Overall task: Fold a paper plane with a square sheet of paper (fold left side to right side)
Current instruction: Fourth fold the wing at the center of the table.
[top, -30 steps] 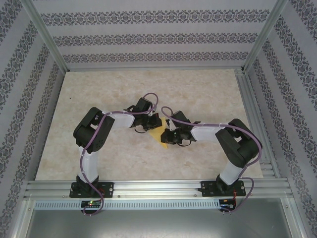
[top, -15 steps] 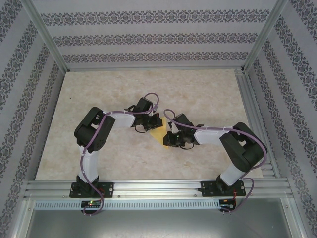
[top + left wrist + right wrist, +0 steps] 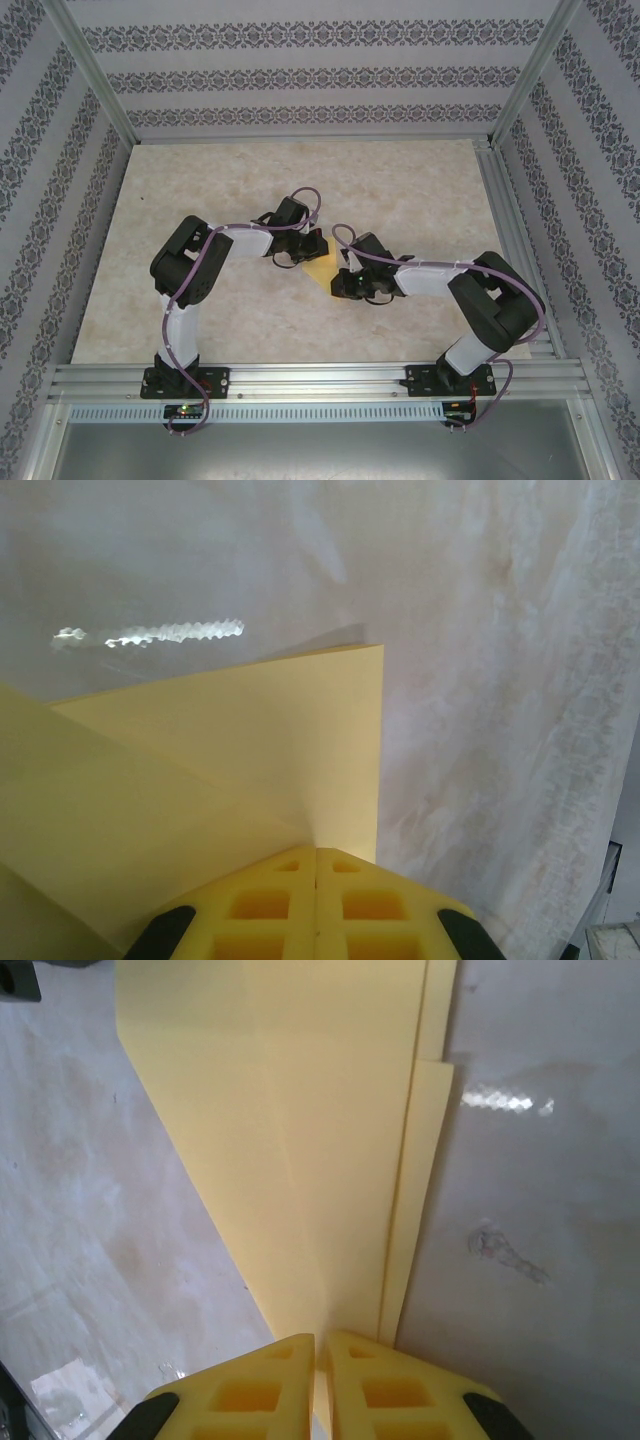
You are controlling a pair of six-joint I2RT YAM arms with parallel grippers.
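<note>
At centre of the table (image 3: 200,180), seen from the overhead camera, both arms bend inward and meet over one small yellow shape.

Left side: the left gripper (image 3: 303,254) comes in from the upper left, its tip on the near edge of the paper plane (image 3: 320,268). From the left wrist camera, the yellow fingers (image 3: 270,905) are pressed flat together at the bottom of the frame. The paper (image 3: 250,740) runs into their tip, pinched. A folded flap rises toward the upper middle with a sharp corner and a straight right edge. A second layer spreads to the lower left. Pale marbled tabletop (image 3: 480,680) fills the right.

Right side: the right gripper (image 3: 343,283) reaches in from the lower right, against the paper's lower end. From the right wrist camera, its jaws are nearly closed at bottom centre (image 3: 320,1345), a thin slit between them with the paper (image 3: 300,1110) visible through it. The sheet widens toward the top of the frame. It shows a faint centre crease and stacked layer edges stepping along its right side.
</note>
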